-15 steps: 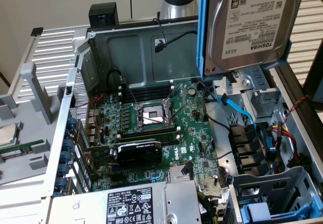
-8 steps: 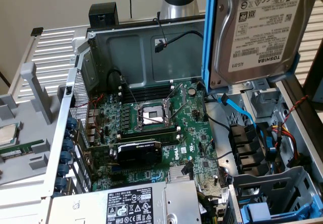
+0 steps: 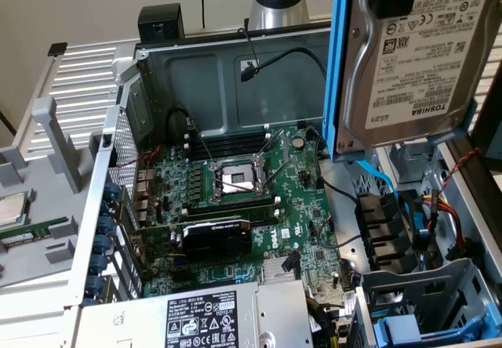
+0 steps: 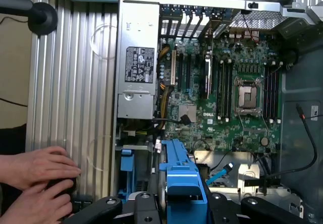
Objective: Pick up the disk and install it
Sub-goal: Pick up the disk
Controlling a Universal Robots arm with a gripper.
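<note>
The gripper (image 4: 181, 208) is clenched on the disk (image 3: 416, 58). In the exterior view the disk hangs at 1 o'clock above the open case (image 3: 212, 74).

An open computer case (image 3: 204, 74) lies under the pincer (image 4: 181, 204). Its green board (image 3: 306, 207) sits below the pincer, with a square chip socket (image 3: 235, 179) in the middle. A blue cable (image 3: 376, 179) is near the pincer. A silver power box (image 3: 271, 313) with a black sticker sits farther off. A small chip (image 3: 12, 207) lies well apart from the pincer, outside the case.
</note>
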